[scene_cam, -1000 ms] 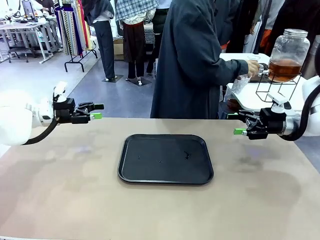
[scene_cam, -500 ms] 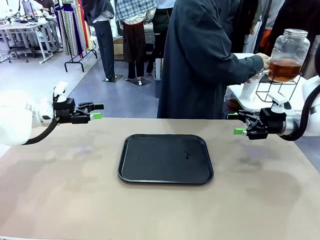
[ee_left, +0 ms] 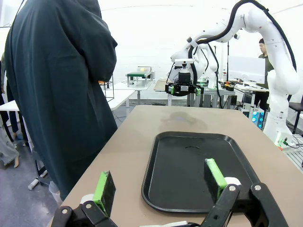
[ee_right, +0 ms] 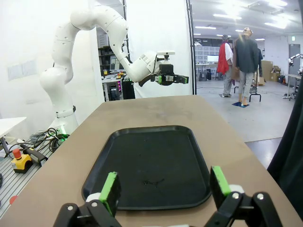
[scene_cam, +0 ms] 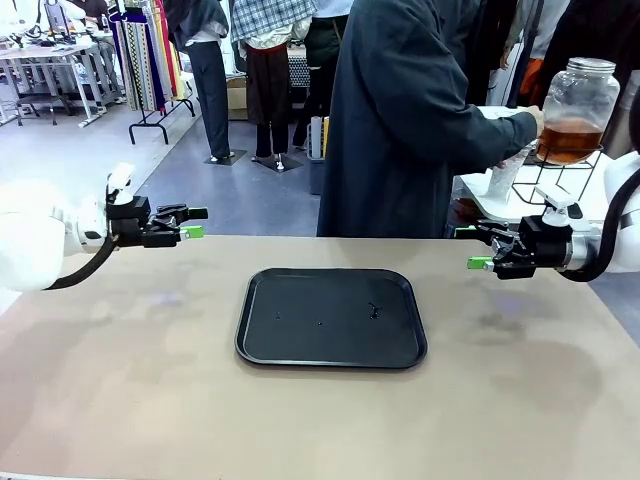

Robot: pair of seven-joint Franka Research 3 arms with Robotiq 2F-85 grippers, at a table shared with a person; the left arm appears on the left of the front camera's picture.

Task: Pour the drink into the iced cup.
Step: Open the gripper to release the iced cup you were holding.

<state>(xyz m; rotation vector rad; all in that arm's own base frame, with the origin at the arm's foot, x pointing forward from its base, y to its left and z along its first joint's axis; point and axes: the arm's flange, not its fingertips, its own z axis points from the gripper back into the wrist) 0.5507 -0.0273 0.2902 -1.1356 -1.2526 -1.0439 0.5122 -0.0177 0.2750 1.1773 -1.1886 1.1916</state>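
Right now you have the black rectangular plastic tray point(scene_cam: 331, 317) lying bare at the middle of the tan table point(scene_cam: 120, 380), with a few small dark specks on it too small to identify. Your left gripper point(scene_cam: 194, 222) hangs above the table's left side, jaws spread wide with nothing between them; your right gripper point(scene_cam: 470, 248) mirrors it on the right side, also wide and empty. Look beyond the far right corner: the amber-brown drink point(scene_cam: 568, 138) sits in a large clear glass jar with a metal lid point(scene_cam: 578, 107), raised on a black wire stand point(scene_cam: 551, 176) on a separate white table. A person in a long dark coat point(scene_cam: 410, 120) reaches one hand point(scene_cam: 534, 120) to the jar's base, and that sleeve partly hides a clear cup point(scene_cam: 503, 177) below it, so you cannot tell what it contains.
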